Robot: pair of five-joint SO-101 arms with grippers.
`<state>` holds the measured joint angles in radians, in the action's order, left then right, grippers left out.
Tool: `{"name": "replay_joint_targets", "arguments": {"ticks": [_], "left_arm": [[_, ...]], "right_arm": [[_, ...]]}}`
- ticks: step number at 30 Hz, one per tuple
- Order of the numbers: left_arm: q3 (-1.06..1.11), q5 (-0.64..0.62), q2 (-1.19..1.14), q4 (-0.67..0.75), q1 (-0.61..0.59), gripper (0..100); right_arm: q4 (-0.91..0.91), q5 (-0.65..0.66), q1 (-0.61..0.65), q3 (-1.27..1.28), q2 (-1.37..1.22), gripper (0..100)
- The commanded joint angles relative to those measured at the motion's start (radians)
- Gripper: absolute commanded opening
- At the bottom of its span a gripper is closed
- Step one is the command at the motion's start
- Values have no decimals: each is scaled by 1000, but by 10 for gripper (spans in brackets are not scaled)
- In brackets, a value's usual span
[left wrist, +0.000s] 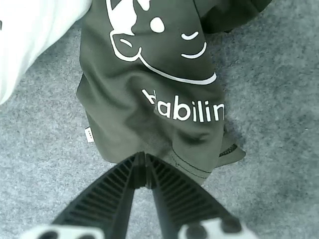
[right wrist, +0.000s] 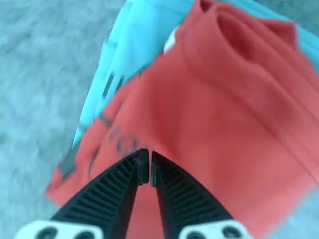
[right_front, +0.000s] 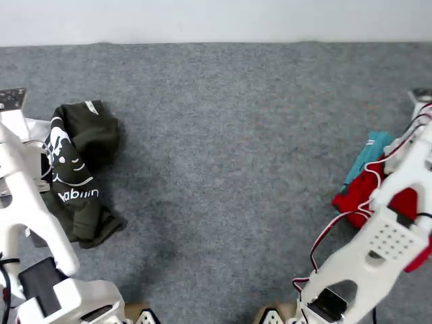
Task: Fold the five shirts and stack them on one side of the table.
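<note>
Surface: a grey, felt-like table top [right_front: 236,135] with a pale wall strip [right_front: 216,20] along its far edge.
Dark shirt: a dark olive-green cotton shirt with a white cartoon face and white lettering [right_front: 81,169] lies crumpled on the left side of the table, partly bunched, its hem towards the near edge.
White shirt: a plain white cloth shirt [left wrist: 35,35] lies just beside the green one, at the table's left edge, touching or slightly overlapping it.
Red shirt: a red cotton shirt [right_front: 358,192] lies in soft folds on the right side of the table, well apart from the green one.
Teal shirt: a light teal shirt [right_front: 368,155] lies under the red one, showing along its far side and at its edge.
Left arm: a white jointed arm [right_front: 27,202] stands over the near-left corner, next to the green shirt.
Left claw: the left gripper [left wrist: 145,162] has its black ribbed jaws pressed together, tips touching, right at the green shirt's [left wrist: 149,99] hem; whether any cloth is pinched I cannot tell.
Right arm: a white arm with red and white wires [right_front: 378,250] leans over the right-hand pile.
Right claw: the right gripper [right wrist: 149,158] is closed to a hairline slit, nothing seen between the jaws, its tips over the red shirt [right wrist: 214,114], with the teal shirt [right wrist: 134,45] beyond.
</note>
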<state>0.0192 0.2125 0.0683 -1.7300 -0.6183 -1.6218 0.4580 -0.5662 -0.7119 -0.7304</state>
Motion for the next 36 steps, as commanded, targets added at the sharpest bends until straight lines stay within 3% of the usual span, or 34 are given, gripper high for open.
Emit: {"name": "replay_joint_targets", "arguments": {"ticks": [1,10,14,23,29,33,36], "left_arm": [[-2,9,46,-8,5,5],[-4,3,55,-15,12,5],[-7,3,55,-25,26,5],[-2,5,49,-25,25,13],[124,11,44,-23,28,239],[229,103,15,2,71,257],[292,104,-55,91,112,257]], "right_arm": [[47,-31,54,-61,-59,9],[-180,-37,117,-189,76,9],[-177,-129,110,-130,216,9],[-176,-118,165,350,578,9],[-176,-117,163,692,806,9],[-174,-118,163,873,918,9],[-174,-120,163,956,984,9]]}}
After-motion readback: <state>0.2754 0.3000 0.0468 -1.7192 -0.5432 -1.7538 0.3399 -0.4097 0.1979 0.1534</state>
